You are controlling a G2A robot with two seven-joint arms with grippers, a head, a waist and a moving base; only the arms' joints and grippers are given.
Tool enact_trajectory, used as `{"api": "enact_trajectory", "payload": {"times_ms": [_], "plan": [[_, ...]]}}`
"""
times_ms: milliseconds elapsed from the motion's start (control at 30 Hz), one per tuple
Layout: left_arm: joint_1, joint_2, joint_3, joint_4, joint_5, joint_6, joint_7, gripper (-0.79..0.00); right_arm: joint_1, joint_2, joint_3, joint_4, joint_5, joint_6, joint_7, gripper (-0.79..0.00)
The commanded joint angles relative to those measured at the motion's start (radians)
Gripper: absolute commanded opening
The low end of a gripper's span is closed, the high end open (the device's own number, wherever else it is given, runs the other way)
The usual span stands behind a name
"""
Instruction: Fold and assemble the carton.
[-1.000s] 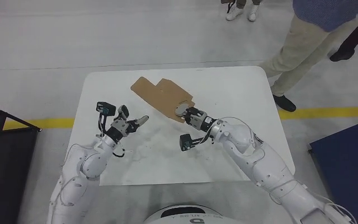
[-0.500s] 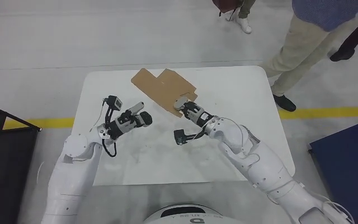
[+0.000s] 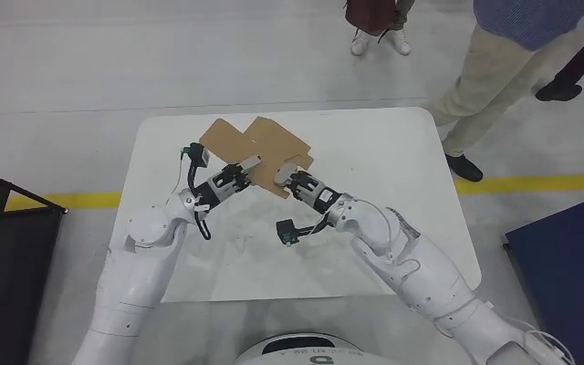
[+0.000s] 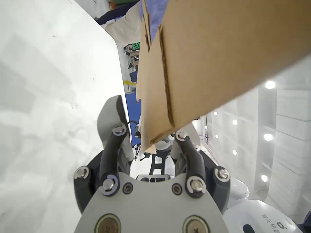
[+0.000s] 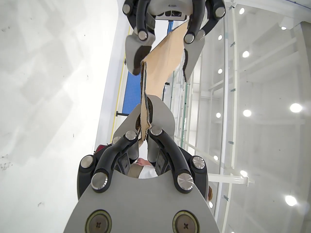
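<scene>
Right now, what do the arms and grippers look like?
Glossy white shells on left arm and right arm. On left gripper and right gripper: grey base plate, black link bars, silver bolts, pale dark-padded fingers. Black cable loops at the left wrist.

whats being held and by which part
Right gripper pinches the flat carton by one edge; left gripper, fingers open, straddles a corner.

A white table (image 3: 401, 164) stands across a yellow floor line (image 3: 529, 182).

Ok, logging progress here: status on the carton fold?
Right gripper shut on carton edge. Left gripper open around carton. Not yet assembled. Nothing in the way.
</scene>
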Motion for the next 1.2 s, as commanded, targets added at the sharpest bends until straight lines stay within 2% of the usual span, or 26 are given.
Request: {"api": "enact_trajectory", "payload": {"times_ms": [0,200,233,267,300,433,533,633,967,1067,1167], "plan": [[0.001,-0.001,0.010,-0.004,0.012,0.003,0.014,-0.785,-0.003,0.000,0.001,-0.002,-0.002,-0.001,-0.004,-0.785],[0.015,0.000,0.011,-0.023,0.045,0.015,0.068,-0.785,-0.012,-0.001,0.008,-0.010,-0.007,0.001,-0.017,-0.785],[0.017,0.001,0.008,-0.028,0.047,0.017,0.075,-0.785,-0.013,0.000,0.008,-0.012,-0.008,0.000,-0.024,-0.529],[0.020,0.001,0.005,-0.033,0.044,0.020,0.077,-0.785,-0.014,0.000,0.008,-0.015,-0.010,-0.001,-0.032,-0.108],[0.023,0.002,0.001,-0.038,0.039,0.022,0.079,-0.785,-0.015,0.000,0.008,-0.018,-0.010,-0.002,-0.040,0.000],[0.027,0.006,-0.036,-0.042,-0.004,0.040,0.078,-0.785,-0.032,0.003,0.030,-0.026,0.024,0.035,-0.080,0.000],[0.021,0.016,-0.086,-0.029,0.016,0.071,0.050,-0.785,-0.087,0.016,0.099,-0.027,0.079,0.092,-0.091,0.000],[0.021,0.016,-0.086,-0.029,0.016,0.071,0.050,-0.785,-0.161,0.037,0.183,-0.038,0.118,0.136,-0.155,0.000],[0.022,0.015,-0.084,-0.032,0.008,0.073,0.053,-0.785,-0.161,0.037,0.183,-0.038,0.118,0.136,-0.155,0.000],[0.019,0.010,-0.088,-0.035,-0.184,0.191,0.011,-0.785,-0.170,0.035,0.188,-0.040,0.171,0.155,-0.158,0.000],[-0.002,0.009,-0.108,-0.012,-0.385,0.372,-0.062,-0.785,-0.181,0.035,0.210,-0.024,0.241,0.185,-0.186,0.000]]}}
